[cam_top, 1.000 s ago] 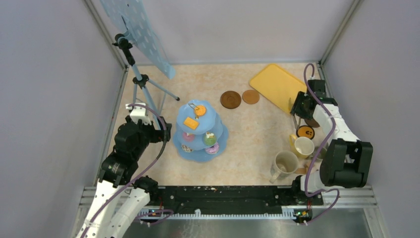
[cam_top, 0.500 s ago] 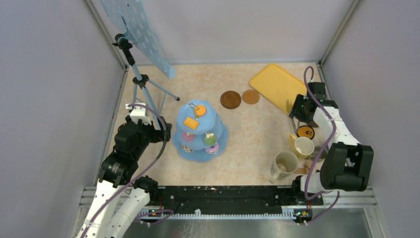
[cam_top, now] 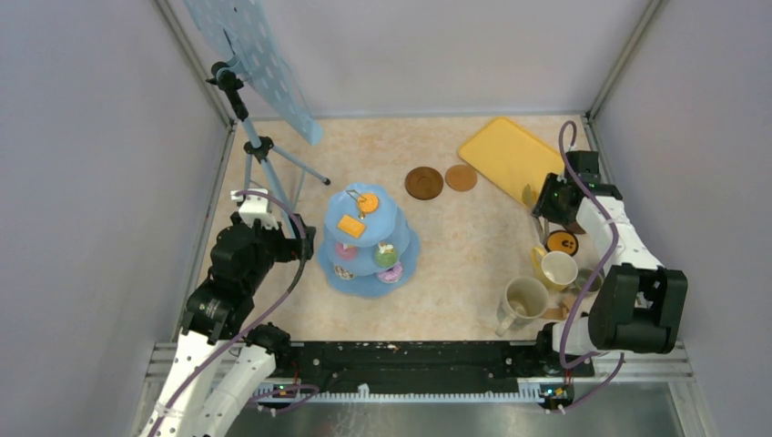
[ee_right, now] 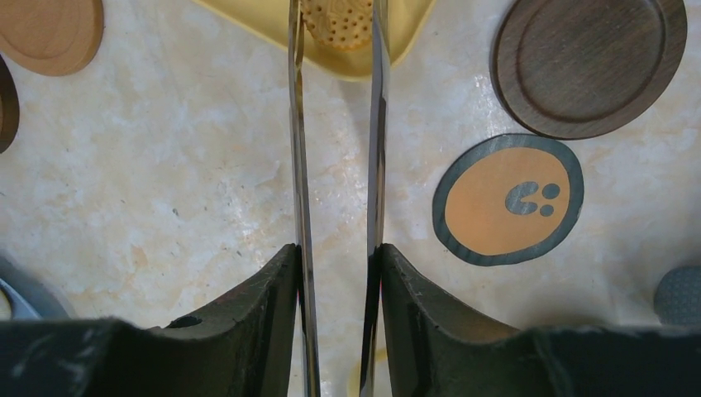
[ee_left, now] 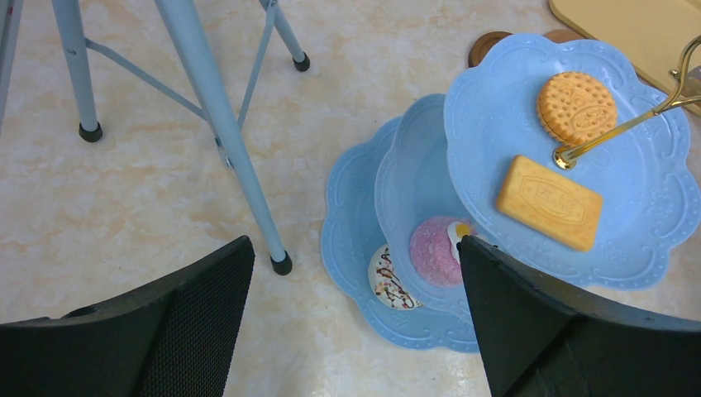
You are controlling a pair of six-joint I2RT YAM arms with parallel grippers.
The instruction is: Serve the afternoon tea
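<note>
My right gripper (ee_right: 337, 252) is shut on the metal tongs (ee_right: 296, 124), its fingers pressing the two blades from outside. The tong tips straddle a round orange biscuit (ee_right: 335, 21) lying on the yellow tray (ee_right: 405, 25). In the top view this gripper (cam_top: 546, 202) hovers at the tray's near right edge. A blue tiered stand (cam_top: 369, 241) carries a round biscuit (ee_left: 576, 107), a rectangular biscuit (ee_left: 550, 201), a pink donut (ee_left: 438, 251) and a white donut (ee_left: 388, 277). My left gripper (ee_left: 354, 248) stands open beside the stand, holding nothing.
A yellow mug (cam_top: 557, 269) and a big beige mug (cam_top: 525, 299) stand near the right arm. An orange smiley coaster (ee_right: 507, 198) and a dark brown coaster (ee_right: 588, 62) lie by the tongs. Two brown coasters (cam_top: 423, 182) sit mid-back. A tripod (cam_top: 259, 150) stands left.
The right gripper has shifted slightly away from the yellow tray and its jaws have narrowed, squeezing the tongs closer together. The left arm has not moved.
</note>
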